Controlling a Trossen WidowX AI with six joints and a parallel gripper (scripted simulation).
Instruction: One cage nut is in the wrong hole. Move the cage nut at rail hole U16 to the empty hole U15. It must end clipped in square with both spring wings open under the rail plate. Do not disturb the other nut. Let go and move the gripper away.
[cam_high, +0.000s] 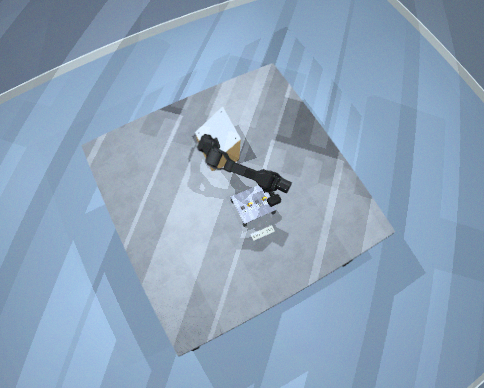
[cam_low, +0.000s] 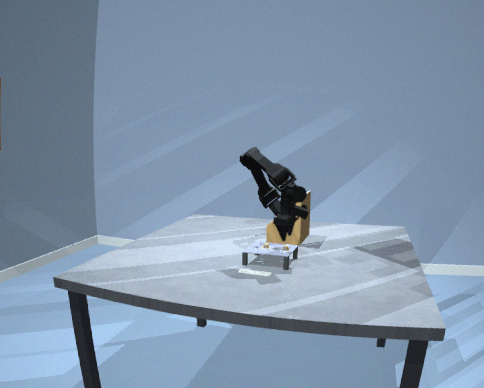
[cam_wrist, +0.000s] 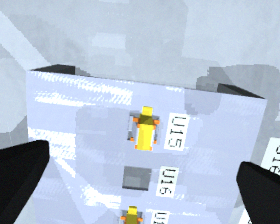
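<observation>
Yellow, the cage nut (cam_wrist: 145, 131) sits between and beyond the wide-open, empty gripper's (cam_low: 284, 237) (cam_wrist: 144, 167) fingers, seemingly in U15.

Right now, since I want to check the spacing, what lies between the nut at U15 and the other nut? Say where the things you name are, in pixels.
The empty U16 hole (cam_wrist: 136, 178) lies between the U15 nut (cam_wrist: 145, 134) and the other nut (cam_wrist: 132, 216), in the wrist view.
</observation>
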